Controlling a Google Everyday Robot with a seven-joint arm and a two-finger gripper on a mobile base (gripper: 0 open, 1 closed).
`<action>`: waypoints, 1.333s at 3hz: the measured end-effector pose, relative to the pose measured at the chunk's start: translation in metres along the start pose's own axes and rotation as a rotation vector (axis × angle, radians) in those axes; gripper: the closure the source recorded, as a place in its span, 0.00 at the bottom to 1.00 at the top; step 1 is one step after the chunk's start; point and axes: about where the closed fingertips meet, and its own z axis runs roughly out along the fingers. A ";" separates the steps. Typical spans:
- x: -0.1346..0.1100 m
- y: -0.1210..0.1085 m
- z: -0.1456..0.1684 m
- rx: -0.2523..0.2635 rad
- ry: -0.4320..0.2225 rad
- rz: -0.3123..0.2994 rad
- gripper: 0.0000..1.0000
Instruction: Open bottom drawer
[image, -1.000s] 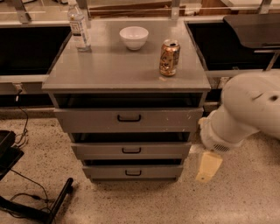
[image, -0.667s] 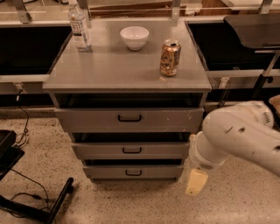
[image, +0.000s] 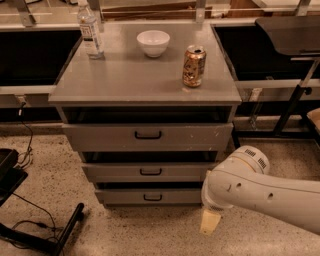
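Note:
The grey cabinet (image: 145, 80) has three drawer fronts. The bottom drawer (image: 120, 196) is the lowest front, with a small black bar handle (image: 152, 197), and looks closed. The middle drawer (image: 115, 172) and the tall scuffed top drawer (image: 100, 137) sit above it. My white arm (image: 260, 190) reaches in from the right. My gripper (image: 210, 221) hangs below it, near the floor, just right of and in front of the bottom drawer's right end. It is well right of the handle.
On the cabinet top stand a water bottle (image: 90, 30), a white bowl (image: 153, 42) and a drink can (image: 194, 65). A black stand and cables (image: 45, 230) lie on the speckled floor at the left. Dark counters flank the cabinet.
My arm has swung left and down, bringing the gripper from beside the cabinet's right side to the bottom drawer's right end. The drawers have not moved.

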 end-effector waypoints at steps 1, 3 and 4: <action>0.000 0.000 0.000 -0.001 0.000 -0.001 0.00; 0.001 0.005 0.077 -0.023 0.032 -0.020 0.00; 0.003 0.022 0.141 -0.060 0.034 -0.010 0.00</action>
